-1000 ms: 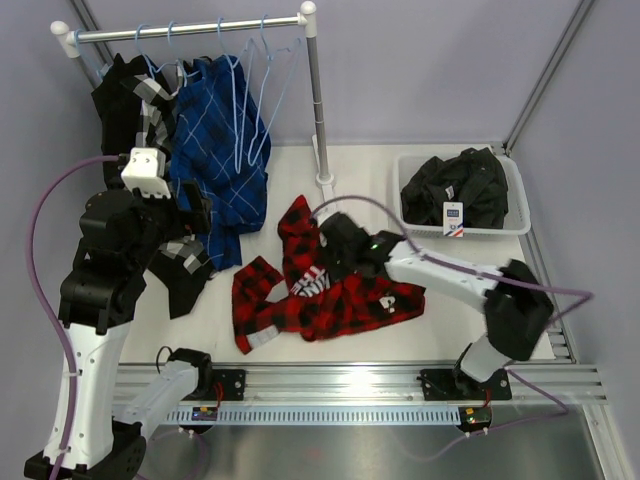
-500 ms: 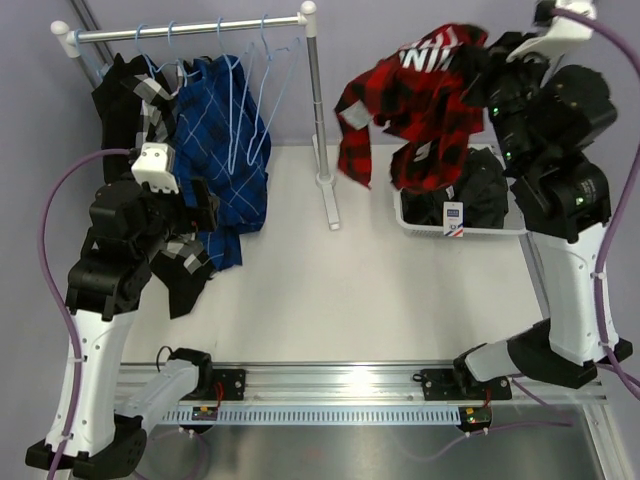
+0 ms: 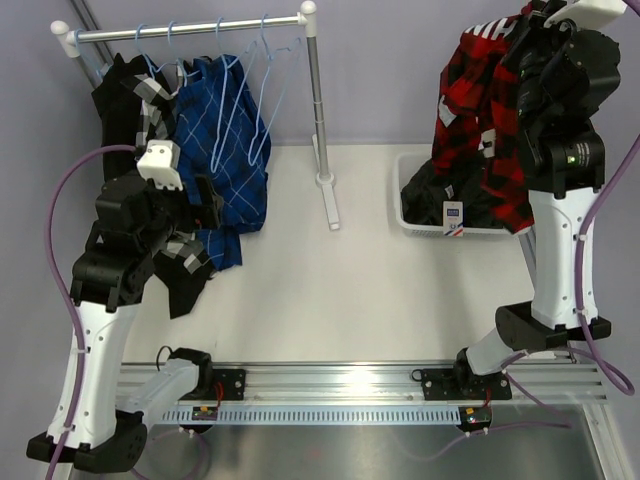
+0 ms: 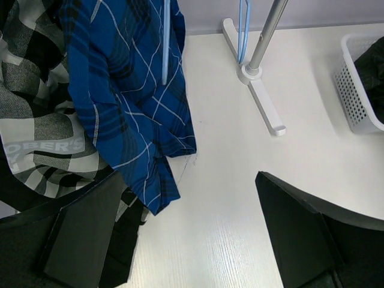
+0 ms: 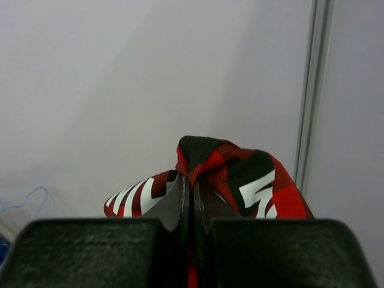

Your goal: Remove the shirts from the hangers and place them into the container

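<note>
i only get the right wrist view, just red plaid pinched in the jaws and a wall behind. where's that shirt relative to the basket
Observer: The plaid shirt hangs full length from the right jaws, held high. From the top view it seems to hang over the right half of the basket.
Operator: anything in the basket already
Observer: Yes, a dark shirt lies in it.
Operator: and the left arm
Observer: The left jaws are open and hold nothing, well above the table beside the blue shirt that hangs on the rail.
</note>
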`<move>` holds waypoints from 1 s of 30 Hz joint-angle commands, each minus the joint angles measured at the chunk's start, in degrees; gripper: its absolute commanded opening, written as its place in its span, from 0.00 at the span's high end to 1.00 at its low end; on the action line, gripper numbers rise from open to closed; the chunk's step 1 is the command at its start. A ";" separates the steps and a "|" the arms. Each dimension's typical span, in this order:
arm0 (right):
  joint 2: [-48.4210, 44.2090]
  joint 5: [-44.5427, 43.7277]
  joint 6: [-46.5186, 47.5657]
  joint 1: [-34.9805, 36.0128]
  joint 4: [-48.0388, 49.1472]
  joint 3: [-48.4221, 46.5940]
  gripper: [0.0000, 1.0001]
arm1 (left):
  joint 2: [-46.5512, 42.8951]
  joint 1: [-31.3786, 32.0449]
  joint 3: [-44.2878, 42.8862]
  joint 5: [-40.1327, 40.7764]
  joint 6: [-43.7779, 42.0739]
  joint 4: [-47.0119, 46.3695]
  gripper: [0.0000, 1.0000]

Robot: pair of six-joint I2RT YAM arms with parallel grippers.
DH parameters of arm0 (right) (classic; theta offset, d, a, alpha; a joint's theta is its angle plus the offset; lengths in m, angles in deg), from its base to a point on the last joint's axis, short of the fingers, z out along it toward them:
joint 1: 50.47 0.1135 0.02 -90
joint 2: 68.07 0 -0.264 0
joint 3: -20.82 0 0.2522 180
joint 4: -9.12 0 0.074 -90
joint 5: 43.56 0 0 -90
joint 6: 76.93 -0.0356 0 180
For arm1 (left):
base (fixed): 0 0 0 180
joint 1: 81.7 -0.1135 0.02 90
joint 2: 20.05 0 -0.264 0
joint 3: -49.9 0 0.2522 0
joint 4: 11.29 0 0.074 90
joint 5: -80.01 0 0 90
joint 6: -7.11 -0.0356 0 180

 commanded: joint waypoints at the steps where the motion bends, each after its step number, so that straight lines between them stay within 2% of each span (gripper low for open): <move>1: -2.76 2.70 -3.06 -3.48 6.65 5.44 1.00 | 0.26 0.03 -0.81 -1.60 0.15 -1.85 0.01; 9: -1.80 11.39 -6.30 -5.77 11.13 15.56 1.00 | 1.14 -0.06 0.16 -2.04 0.24 -1.94 0.01; 18: -0.13 12.64 -13.33 -8.05 22.03 28.13 1.00 | 0.36 0.03 0.95 -2.21 0.24 -1.85 0.01; 23: -3.63 12.55 -15.62 -10.16 31.86 40.69 1.00 | 0.35 0.03 1.74 -3.09 0.77 -1.85 0.01; 30: -14.43 11.25 -14.41 -11.31 36.71 53.79 1.00 | 0.53 0.03 1.92 -2.91 1.20 -1.85 0.01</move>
